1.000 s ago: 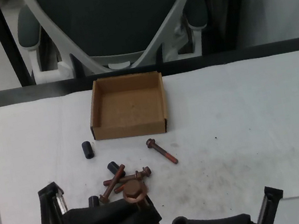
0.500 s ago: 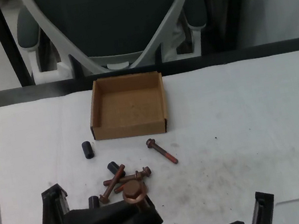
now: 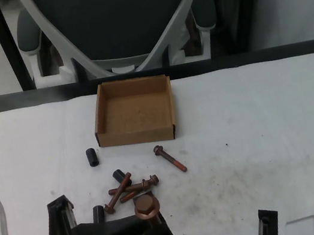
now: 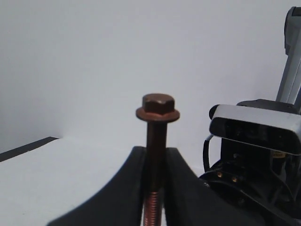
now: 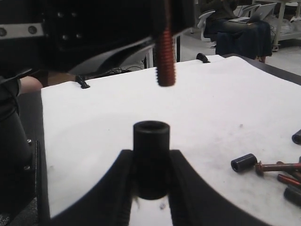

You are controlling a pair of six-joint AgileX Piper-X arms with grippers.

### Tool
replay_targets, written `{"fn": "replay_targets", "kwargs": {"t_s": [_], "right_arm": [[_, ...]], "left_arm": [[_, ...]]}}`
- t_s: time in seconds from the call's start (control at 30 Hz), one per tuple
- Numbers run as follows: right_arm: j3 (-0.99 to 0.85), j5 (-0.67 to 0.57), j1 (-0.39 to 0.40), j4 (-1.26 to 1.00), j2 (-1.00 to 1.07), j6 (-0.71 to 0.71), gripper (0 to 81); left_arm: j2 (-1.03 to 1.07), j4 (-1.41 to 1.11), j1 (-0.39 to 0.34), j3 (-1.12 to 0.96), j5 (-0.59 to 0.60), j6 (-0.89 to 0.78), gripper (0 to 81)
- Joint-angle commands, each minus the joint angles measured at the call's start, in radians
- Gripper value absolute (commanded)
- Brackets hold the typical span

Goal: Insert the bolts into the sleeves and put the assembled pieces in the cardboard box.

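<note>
Bolt (image 4: 157,134): upright, head up, shank clamped in the left gripper (image 4: 155,157); the threaded tip hangs free below.
Sleeve (image 5: 151,136): upright, bore up, pinched in the right gripper (image 5: 151,159); it sits under the bolt tip without touching it.
Why so: probably axes stacked for a straight drop into the bore.
Heap (image 3: 124,187): loose bolts and sleeves at 12 o'clock of the held bolt.
Strays: a lone bolt (image 3: 170,159) at 2 o'clock of the heap, a lone sleeve (image 3: 92,157) at 11.
Cardboard box (image 3: 139,136): 12 o'clock of the heap, no assembled piece inside.
Hidden: sleeve's lower end between the fingers; exact tip-to-bore alignment is hard to judge.
</note>
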Motion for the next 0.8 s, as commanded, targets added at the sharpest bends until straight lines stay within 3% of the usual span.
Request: {"fn": "replay_targets", "kwargs": {"t_s": [0.0, 0.77], "right_arm": [[-0.012, -0.027, -0.007, -0.038, -0.008, 0.001, 0.2], [-0.012, -0.085, 0.006, -0.099, -0.008, -0.001, 0.2]], "left_arm": [[-0.011, -0.016, -0.004, -0.008, 0.024, 0.057, 0.8], [-0.011, 0.032, -0.004, -0.008, 0.044, 0.056, 0.8]]}}
